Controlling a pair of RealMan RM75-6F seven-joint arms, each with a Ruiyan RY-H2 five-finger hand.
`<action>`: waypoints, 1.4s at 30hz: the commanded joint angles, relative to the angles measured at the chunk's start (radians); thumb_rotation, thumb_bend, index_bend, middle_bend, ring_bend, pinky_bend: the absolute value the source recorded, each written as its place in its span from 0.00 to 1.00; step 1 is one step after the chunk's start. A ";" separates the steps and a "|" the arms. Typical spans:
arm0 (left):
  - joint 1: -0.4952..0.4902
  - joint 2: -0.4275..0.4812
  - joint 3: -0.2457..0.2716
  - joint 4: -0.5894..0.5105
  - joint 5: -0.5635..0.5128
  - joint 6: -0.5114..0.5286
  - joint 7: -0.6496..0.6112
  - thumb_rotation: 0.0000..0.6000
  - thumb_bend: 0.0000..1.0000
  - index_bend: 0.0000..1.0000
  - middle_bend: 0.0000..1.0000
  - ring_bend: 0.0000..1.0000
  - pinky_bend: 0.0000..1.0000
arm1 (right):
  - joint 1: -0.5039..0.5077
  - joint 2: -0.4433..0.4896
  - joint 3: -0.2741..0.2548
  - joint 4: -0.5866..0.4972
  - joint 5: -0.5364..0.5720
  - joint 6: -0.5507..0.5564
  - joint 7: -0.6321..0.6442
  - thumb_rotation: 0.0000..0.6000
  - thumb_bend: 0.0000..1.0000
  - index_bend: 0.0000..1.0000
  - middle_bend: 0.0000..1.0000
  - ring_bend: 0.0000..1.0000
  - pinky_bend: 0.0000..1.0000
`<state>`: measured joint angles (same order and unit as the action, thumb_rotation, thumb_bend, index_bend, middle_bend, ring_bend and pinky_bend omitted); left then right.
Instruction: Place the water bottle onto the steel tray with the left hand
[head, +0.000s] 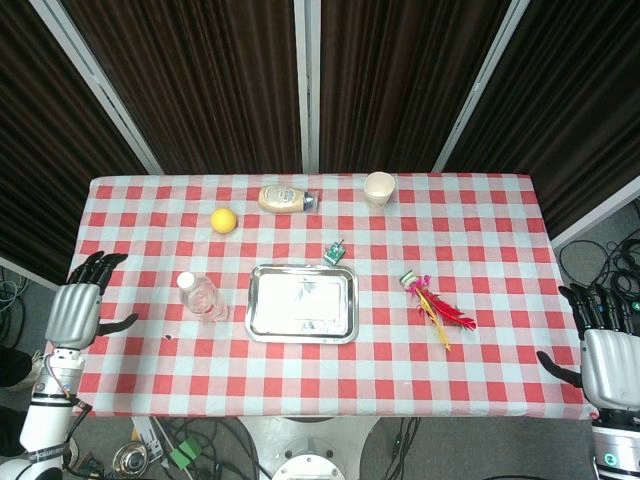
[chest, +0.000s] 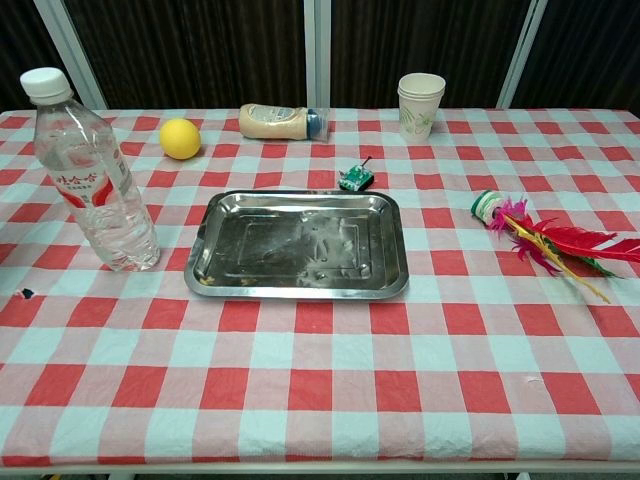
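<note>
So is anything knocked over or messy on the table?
Yes, the sauce bottle at the back lies on its side. The water bottle and paper cup stand upright, and nothing looks spilled.

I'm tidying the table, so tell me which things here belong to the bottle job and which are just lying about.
Job: water bottle, steel tray, left hand.
Lying about: lemon, sauce bottle, paper cup, feather toy, small green item.

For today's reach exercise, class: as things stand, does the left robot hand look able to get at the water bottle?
Probably yes. The left robot hand hangs open at the table's left edge, and the water bottle stands upright to its right with only bare cloth between them. The steel tray lies beyond the bottle.
</note>
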<state>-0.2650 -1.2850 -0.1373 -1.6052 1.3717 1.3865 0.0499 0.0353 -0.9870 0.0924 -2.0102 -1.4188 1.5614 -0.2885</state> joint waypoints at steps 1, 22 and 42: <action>-0.002 -0.006 0.000 0.003 0.002 0.000 0.000 1.00 0.00 0.22 0.27 0.13 0.21 | 0.001 0.006 0.001 -0.003 0.007 -0.008 0.004 1.00 0.06 0.13 0.12 0.00 0.01; 0.074 -0.037 0.020 -0.088 -0.055 -0.022 -0.364 1.00 0.00 0.22 0.27 0.13 0.21 | 0.010 0.029 0.000 0.026 -0.082 -0.011 0.124 1.00 0.05 0.13 0.12 0.00 0.01; 0.030 -0.438 -0.071 0.241 -0.030 -0.019 -0.744 1.00 0.00 0.22 0.27 0.13 0.21 | 0.018 0.025 -0.008 0.075 -0.131 -0.018 0.204 1.00 0.06 0.13 0.12 0.00 0.00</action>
<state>-0.2211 -1.6705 -0.1796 -1.4172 1.3425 1.3436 -0.6787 0.0534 -0.9618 0.0849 -1.9352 -1.5498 1.5439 -0.0848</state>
